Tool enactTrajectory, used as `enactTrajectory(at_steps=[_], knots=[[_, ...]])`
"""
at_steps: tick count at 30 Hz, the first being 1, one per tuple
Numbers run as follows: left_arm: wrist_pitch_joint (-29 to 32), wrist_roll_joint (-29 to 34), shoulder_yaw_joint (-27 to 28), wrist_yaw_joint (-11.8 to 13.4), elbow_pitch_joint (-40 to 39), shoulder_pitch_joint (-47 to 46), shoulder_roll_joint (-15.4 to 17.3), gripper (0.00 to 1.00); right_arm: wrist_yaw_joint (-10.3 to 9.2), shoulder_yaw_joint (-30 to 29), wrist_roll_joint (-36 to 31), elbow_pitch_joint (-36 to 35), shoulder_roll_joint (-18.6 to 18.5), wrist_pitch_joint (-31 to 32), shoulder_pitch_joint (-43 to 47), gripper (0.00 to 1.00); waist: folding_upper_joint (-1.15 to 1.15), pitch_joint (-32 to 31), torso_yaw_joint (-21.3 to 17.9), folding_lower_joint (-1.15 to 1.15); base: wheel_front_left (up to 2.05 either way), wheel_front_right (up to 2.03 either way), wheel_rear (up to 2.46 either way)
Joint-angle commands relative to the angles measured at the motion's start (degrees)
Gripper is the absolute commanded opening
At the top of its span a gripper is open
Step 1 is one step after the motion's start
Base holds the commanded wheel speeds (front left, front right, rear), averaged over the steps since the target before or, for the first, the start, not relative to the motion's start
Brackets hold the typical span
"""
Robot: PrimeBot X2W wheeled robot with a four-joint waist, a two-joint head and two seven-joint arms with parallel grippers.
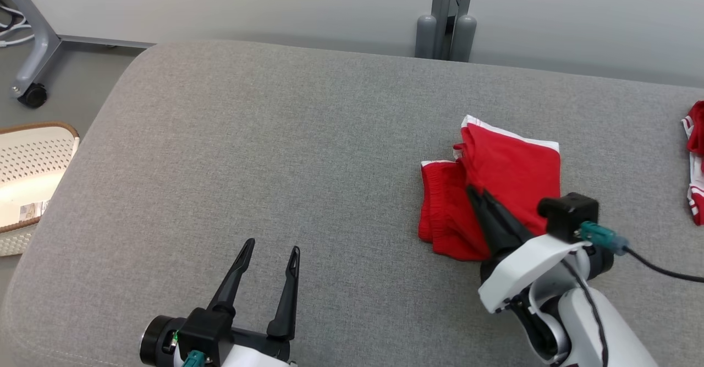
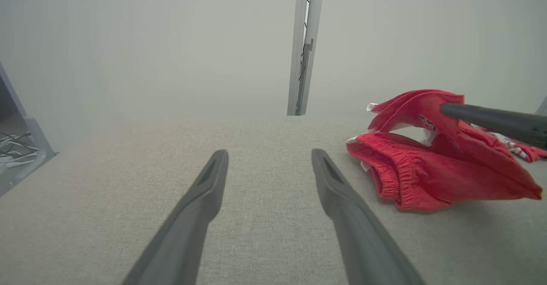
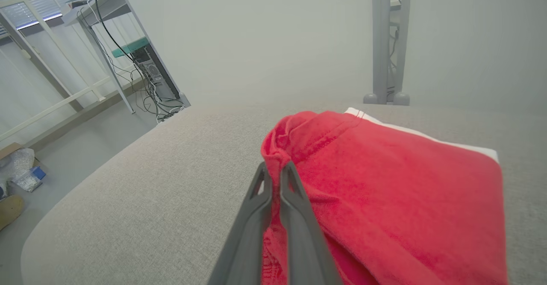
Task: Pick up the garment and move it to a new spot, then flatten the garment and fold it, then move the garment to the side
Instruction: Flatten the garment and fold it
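Red garment [image 1: 511, 169] with white trim lies on the right side of the grey padded cushion [image 1: 275, 136], about mid-depth, bunched and partly doubled over. Elastic waistband is toward the left, white hem at the far edge.

Right tool [image 1: 476, 193] is clenched on a fold near the garment's middle. In the right wrist view, the right tool [image 3: 273, 167] has its tips nipped together with red cloth puckered between them. The left wrist view shows that pinched layer raised off the lower one, so the grip looks meant to fold the layer over, not press it flat.

Left tool [image 1: 273, 247] is released, jaws wide apart, holding nothing. It sits low over bare cushion at near left, well apart from the garment, probably parked clear so the right arm can work alone.

A second red-and-white piece [image 1: 696, 163] lies at the far right edge, apart. A white perforated basket [image 1: 27, 158] sits off the cushion at left.

Judgement: the folding step is in hand, the move to the side not done.
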Motion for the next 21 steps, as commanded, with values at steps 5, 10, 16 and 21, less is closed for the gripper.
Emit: enactTrajectory(at_steps=[5, 10, 16, 21], knots=[[-0.2, 0.3, 0.6, -0.4, 0.2, -0.5, -0.2, 1.00, 0.00, 2.8, -3.0, -1.7, -0.3, 2.0, 2.4, 0.00, 0.00, 0.3, 0.2, 0.00, 0.00, 0.00, 0.00], [-0.2, 0.5, 1.1, -0.7, 0.2, -0.3, -0.3, 1.00, 0.00, 4.7, -5.4, -4.4, -0.3, 4.6, 5.7, 0.00, 0.00, 0.2, -0.4, 0.00, 0.00, 0.00, 0.00], [-0.2, 0.7, 1.0, -1.1, 0.5, -0.2, -0.3, 1.00, 0.00, 5.4, -6.1, -5.1, -0.3, 5.5, 8.0, 0.27, 0.00, -0.6, -1.3, 0.00, 0.00, 0.00, 0.00], [-0.2, 1.1, 1.2, -1.3, 0.9, 0.4, -0.3, 1.00, 0.00, 5.4, -4.7, -5.8, -0.3, 4.0, 8.5, 1.00, 0.00, -1.5, -2.0, 0.00, 0.00, 0.00, 0.00]])
